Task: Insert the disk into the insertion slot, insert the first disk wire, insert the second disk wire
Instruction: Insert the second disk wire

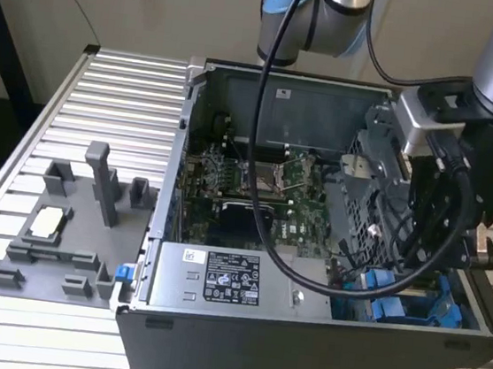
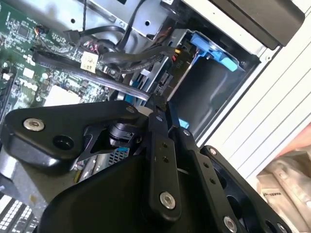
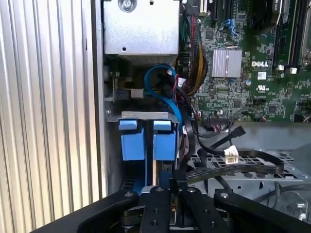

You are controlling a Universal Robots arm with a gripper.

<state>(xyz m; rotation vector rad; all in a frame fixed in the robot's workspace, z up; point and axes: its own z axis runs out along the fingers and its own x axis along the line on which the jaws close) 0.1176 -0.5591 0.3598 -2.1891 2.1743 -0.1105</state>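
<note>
- In the exterior view your gripper point(image 3: 167, 187) is down inside the open computer case point(image 1: 152, 272), at roughly 4 o'clock of it, beside the grey perforated drive cage point(image 1: 365, 198).
- The fingers stand narrow, drawn close together. Whether they pinch something or merely press cannot be told, since the tips are crowded by black cables.
- The disk point(image 3: 164, 145) shows by its blue carrier, just ahead of the fingertips and apparently on edge in the bay. A second blue tab point(image 3: 132, 141) sits right beside it — do not confuse the two.
- The insertion slot point(image 2: 209, 92) reads as the dark rectangular opening near the case wall, with another blue carrier point(image 2: 214, 48) at its far end.
- My judgement is that a disk wire step is in hand. The disk looks to be in the slot, and no wire is seen plugged into it.
- To do this well, hold the wire's plug in line with the disk's socket and push it straight in. A tilt would likely jam the plug at the socket.
- Watch the cable loops at the fingertips — one could snag a finger or be dragged into the bay.
- The silver power-supply box point(image 1: 218, 279) at 6 o'clock and the grey fixture tray point(image 1: 53, 243) at 9 o'clock stand well apart from the work.
</note>
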